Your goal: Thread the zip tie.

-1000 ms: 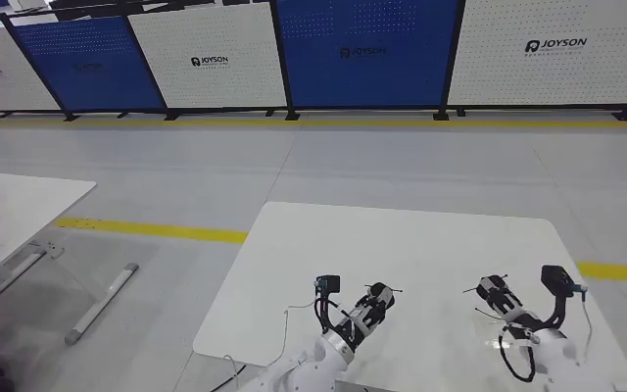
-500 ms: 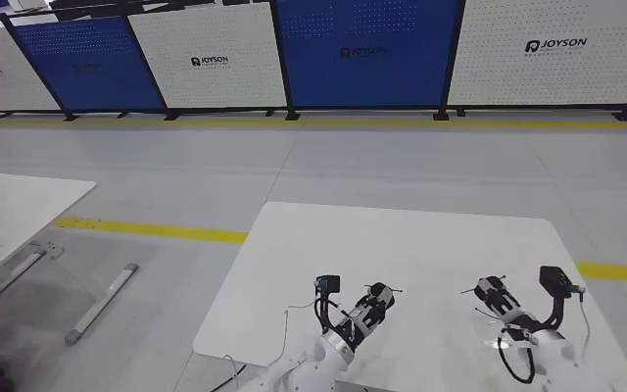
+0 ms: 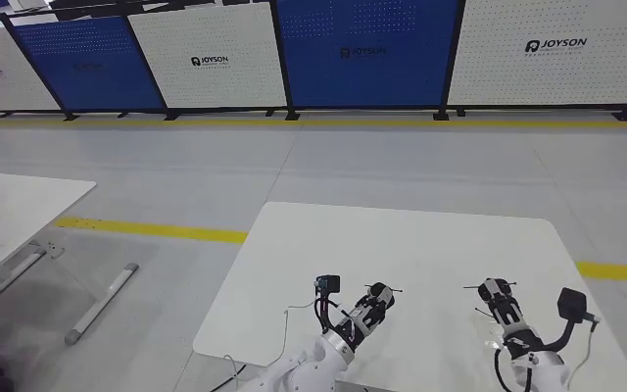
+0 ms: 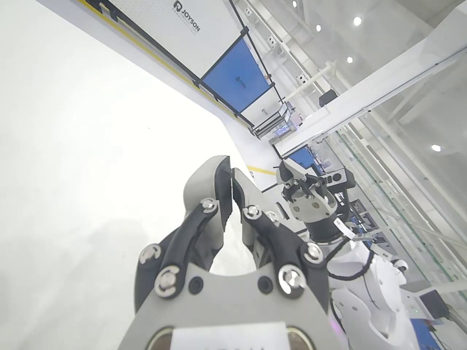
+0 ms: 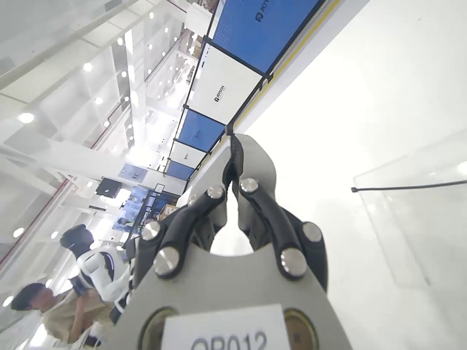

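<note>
Right claw (image 3: pixel 495 288), five o'clock on table (image 3: pixel 392 235), shut beside hair-thin zip tie (image 3: pixel 470 287); left claw (image 4: pixel 231 169), six o'clock, clenched, contents unclear.

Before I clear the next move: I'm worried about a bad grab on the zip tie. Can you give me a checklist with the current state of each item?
1. Zip tie located: ok, it lies flat on the clear tray.
2. Tie's head exposed: ok, it sits at the tray's edge with nothing over it.
3. Right gripper open for a grab: not ok, it is shut.
4. Left gripper open: not ok, it is shut.
5. Right gripper empty: cannot tell; a small dark bit shows at its tip.
</note>
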`<state>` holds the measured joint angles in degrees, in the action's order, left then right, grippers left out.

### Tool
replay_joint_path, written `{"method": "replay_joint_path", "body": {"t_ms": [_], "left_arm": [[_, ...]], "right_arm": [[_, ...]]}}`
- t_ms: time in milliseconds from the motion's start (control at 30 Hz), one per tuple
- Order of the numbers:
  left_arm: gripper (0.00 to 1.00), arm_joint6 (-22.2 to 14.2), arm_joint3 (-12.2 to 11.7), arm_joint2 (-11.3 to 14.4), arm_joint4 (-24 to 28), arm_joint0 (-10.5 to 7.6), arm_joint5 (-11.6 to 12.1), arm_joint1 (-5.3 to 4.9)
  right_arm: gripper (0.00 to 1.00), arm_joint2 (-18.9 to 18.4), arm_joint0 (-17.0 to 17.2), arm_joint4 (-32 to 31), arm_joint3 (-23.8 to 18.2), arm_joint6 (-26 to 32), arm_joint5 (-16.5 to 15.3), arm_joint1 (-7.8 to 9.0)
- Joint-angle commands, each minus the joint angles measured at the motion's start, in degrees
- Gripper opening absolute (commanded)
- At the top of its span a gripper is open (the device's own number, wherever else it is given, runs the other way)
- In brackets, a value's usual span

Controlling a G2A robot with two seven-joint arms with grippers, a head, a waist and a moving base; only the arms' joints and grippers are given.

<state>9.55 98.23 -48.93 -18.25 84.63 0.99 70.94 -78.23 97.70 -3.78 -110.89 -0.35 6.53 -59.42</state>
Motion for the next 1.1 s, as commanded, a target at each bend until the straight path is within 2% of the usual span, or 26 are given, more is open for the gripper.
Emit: {"method": "replay_joint_path", "body": {"t_ms": [0,1067], "left_arm": [[0.00,0.0,0.0,0.0,0.0,0.00,0.0,0.00],[0.00,0.0,0.0,0.0,0.0,0.00,0.0,0.00]], "right_arm": [[0.00,0.0,0.0,0.0,0.0,0.0,0.0,0.00],[0.00,0.0,0.0,0.0,0.0,0.0,0.0,0.00]]}}
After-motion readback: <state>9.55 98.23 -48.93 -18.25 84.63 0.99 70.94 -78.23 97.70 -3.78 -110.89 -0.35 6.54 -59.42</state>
